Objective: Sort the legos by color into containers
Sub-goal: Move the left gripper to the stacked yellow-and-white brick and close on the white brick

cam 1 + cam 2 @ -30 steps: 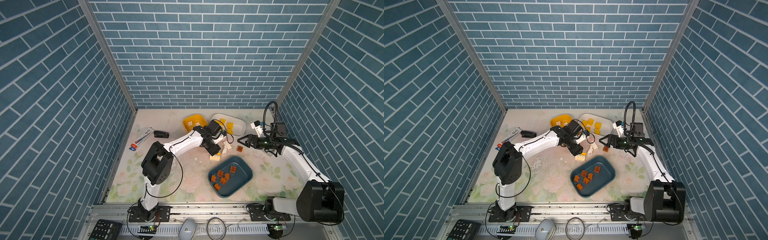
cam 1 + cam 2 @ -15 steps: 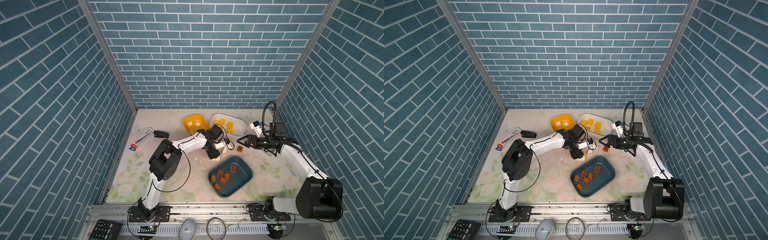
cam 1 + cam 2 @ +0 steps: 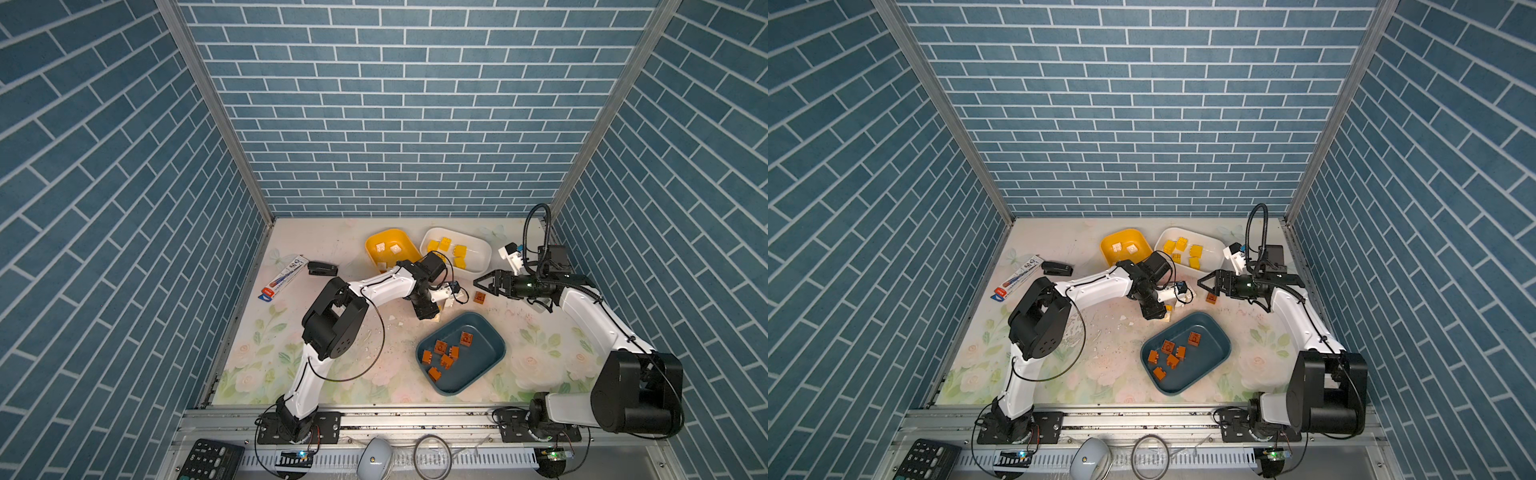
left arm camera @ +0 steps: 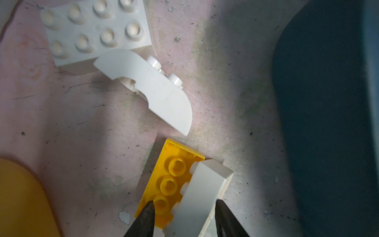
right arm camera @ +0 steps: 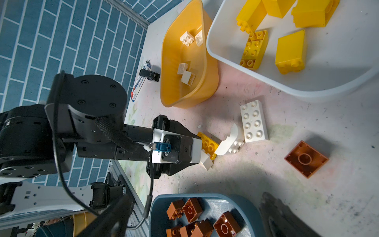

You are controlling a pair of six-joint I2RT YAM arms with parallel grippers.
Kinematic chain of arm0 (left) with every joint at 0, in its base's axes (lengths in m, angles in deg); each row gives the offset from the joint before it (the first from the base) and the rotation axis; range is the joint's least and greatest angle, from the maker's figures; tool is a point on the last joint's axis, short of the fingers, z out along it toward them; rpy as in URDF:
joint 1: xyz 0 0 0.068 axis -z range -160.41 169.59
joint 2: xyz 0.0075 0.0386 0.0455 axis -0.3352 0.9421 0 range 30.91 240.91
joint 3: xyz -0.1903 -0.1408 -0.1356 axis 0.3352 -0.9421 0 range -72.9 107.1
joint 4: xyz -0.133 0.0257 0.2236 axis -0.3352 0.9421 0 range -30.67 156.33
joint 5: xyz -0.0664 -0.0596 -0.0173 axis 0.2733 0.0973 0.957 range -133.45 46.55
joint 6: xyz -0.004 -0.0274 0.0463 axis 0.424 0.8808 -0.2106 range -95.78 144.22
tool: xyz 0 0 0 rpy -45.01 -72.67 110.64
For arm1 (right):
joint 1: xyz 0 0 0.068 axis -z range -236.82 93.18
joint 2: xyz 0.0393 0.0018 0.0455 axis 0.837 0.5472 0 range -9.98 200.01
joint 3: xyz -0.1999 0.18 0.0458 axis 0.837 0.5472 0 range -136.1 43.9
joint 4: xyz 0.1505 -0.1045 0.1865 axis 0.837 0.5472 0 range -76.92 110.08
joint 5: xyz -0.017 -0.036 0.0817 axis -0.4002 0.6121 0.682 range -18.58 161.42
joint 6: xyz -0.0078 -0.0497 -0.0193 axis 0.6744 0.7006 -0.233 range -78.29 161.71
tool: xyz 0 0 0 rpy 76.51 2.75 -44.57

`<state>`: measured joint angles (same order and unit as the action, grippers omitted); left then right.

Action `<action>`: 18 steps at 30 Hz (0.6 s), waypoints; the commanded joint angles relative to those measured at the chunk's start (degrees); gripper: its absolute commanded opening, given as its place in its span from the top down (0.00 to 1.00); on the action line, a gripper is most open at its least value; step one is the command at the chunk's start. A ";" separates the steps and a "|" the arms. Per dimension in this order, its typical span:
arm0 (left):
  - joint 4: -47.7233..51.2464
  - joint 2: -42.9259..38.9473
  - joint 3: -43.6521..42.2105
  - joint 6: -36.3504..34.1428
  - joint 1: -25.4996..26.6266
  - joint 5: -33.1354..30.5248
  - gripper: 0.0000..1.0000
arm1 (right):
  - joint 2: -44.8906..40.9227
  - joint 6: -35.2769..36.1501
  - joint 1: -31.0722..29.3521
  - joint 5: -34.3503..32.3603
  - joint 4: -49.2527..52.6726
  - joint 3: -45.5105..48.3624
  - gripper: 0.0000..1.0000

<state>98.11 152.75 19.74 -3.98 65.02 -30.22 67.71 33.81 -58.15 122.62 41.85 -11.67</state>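
Eyes on the flat yellow studded plastic brick (image 4: 170, 182): it lies on the scuffed floral table mat (image 4: 86, 127) with a white plastic wedge piece (image 4: 202, 190) tilted across it, just beside the dark teal plastic tub (image 4: 328, 102). A white curved arch piece (image 4: 155, 92) and a white eight-stud brick (image 4: 94, 30) lie close by.

One end of the white wedge piece runs out of the left wrist view, and in both top views the wrist covers the little pile.

The left gripper (image 4: 184, 202) points down, with a black finger on either side of the yellow-and-white pair. Whether it is gripping or only touching, I cannot tell. Its arm reaches in with the elbow high.

The right gripper (image 3: 480, 283) hovers level, jaws spread wide and empty, near a loose brown square brick (image 3: 481, 297).
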 commanded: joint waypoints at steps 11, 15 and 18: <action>1.60 1.02 -2.05 -3.17 0.63 -1.09 0.52 | 0.80 2.81 0.27 1.71 0.70 -1.75 0.01; 2.12 1.72 -1.44 -3.60 0.70 -0.97 0.53 | 0.71 2.54 0.27 1.62 0.49 -1.83 0.02; 2.24 1.38 -1.36 -3.74 1.10 -1.74 0.57 | 0.71 2.45 0.25 1.57 0.65 -1.98 0.02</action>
<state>98.24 152.75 18.36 -6.74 65.48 -31.16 68.03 34.25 -58.15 123.10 41.83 -11.67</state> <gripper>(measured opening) 0.439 0.985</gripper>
